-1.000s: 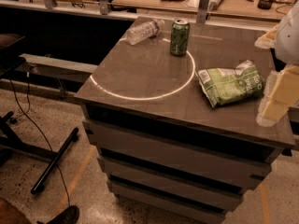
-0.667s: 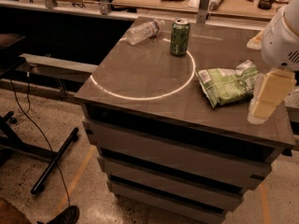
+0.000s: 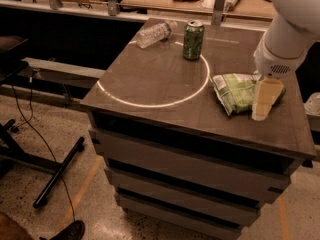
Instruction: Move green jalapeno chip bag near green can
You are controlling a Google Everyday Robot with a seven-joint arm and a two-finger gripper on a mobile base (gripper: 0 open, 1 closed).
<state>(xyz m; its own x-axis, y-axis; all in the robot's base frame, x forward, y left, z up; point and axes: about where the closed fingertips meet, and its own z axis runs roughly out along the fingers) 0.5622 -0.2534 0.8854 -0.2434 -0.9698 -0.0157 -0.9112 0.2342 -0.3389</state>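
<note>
The green jalapeno chip bag [image 3: 235, 90] lies flat on the right side of the dark cabinet top [image 3: 155, 79], just outside a bright ring. The green can [image 3: 193, 40] stands upright at the far edge of that ring, well to the left and behind the bag. My gripper [image 3: 264, 100] hangs from the white arm [image 3: 287, 29] at the right and sits over the bag's right end, covering part of it.
A clear plastic water bottle [image 3: 155, 33] lies on its side at the back left of the top. A bright ring [image 3: 155, 76] marks the surface. Wooden desks with metal posts [image 3: 218, 4] stand behind. A chair base [image 3: 55, 174] and cables are on the floor at left.
The arm has swung in from the right edge toward the left and down, so the gripper now sits over the bag's right end. The bag, can and bottle have not moved.
</note>
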